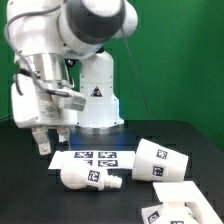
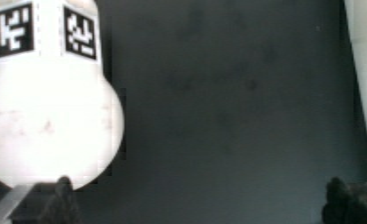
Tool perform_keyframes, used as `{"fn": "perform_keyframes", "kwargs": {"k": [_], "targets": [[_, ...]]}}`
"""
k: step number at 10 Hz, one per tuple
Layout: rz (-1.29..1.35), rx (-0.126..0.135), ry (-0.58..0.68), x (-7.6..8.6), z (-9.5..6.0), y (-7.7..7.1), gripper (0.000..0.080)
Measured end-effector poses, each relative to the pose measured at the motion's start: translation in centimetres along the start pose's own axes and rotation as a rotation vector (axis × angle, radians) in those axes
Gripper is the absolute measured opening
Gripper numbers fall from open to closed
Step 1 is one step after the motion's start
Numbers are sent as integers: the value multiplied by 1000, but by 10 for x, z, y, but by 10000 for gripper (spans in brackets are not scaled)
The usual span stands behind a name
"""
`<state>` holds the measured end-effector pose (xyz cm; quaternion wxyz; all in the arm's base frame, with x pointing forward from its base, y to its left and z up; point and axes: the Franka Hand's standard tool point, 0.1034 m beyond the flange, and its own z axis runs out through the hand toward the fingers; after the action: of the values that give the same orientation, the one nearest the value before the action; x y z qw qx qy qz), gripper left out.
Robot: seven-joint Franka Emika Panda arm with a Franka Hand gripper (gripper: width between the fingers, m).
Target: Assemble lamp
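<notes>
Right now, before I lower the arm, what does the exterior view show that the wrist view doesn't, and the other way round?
Only the exterior view shows the shade, the base, the marker board and the robot arm above them. Only the wrist view shows the bulb off-centre, near one fingertip rather than midway. Both views show the bulb lying on its side on the dark table, tags facing up.
</notes>
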<state>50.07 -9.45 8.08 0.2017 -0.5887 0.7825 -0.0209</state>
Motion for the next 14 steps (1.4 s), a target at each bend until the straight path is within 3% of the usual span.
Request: {"fn": "perform_keyframes", "kwargs": {"k": [1,5,6,7,9,10,11,13,14], "targets": [[6,22,-14,6,0,6,698],[3,14,-9,7,1,9,698],[-18,25,-10,9,0,8,698],[-15,76,-20,16,-4,6,698],[10,151,-40,12,-34,-16,698],[15,174,-53,8,-48,-24,698],[13,158,-55,7,-48,-24,698],[4,-18,-77,-4,-39,-18,698],[-35,-87,-101,-8,-35,-14,698]]}}
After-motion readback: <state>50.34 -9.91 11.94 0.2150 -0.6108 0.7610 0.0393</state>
